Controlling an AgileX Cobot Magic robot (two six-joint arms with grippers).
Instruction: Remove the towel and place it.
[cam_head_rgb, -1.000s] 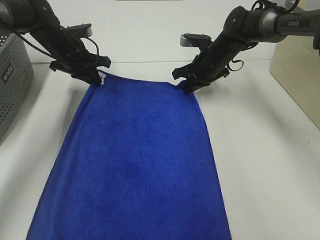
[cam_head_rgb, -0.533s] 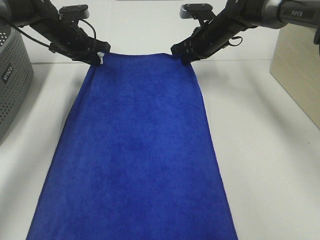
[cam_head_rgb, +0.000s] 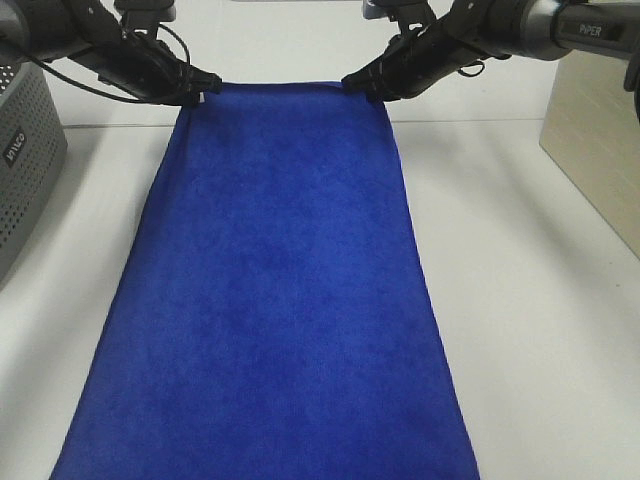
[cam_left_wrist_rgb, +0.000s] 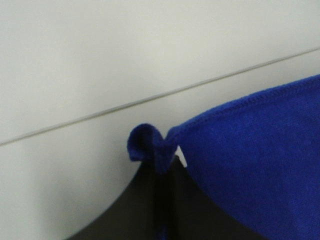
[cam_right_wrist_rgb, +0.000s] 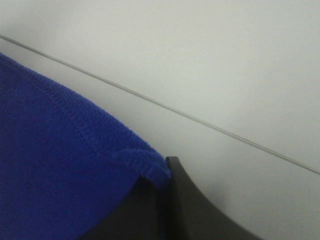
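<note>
The royal-blue towel (cam_head_rgb: 275, 290) hangs stretched from its two far corners, its near end running out of the exterior view's bottom edge. My left gripper (cam_head_rgb: 196, 92) is shut on the far left corner. My right gripper (cam_head_rgb: 362, 88) is shut on the far right corner. The left wrist view shows the pinched, curled corner of the towel (cam_left_wrist_rgb: 240, 150) between dark fingers (cam_left_wrist_rgb: 142, 205), with a small white tag (cam_left_wrist_rgb: 181, 156) beside it. The right wrist view shows the stitched towel edge (cam_right_wrist_rgb: 60, 175) clamped by a dark finger (cam_right_wrist_rgb: 187, 205).
A grey perforated basket (cam_head_rgb: 25, 170) stands at the left edge of the white table (cam_head_rgb: 530, 300). A beige box (cam_head_rgb: 595, 140) stands at the right edge. A seam line (cam_head_rgb: 470, 122) marks the table's far edge against the wall.
Both grippers have risen and moved toward the far wall, lifting the towel's far edge and pulling the cloth taut and straighter.
</note>
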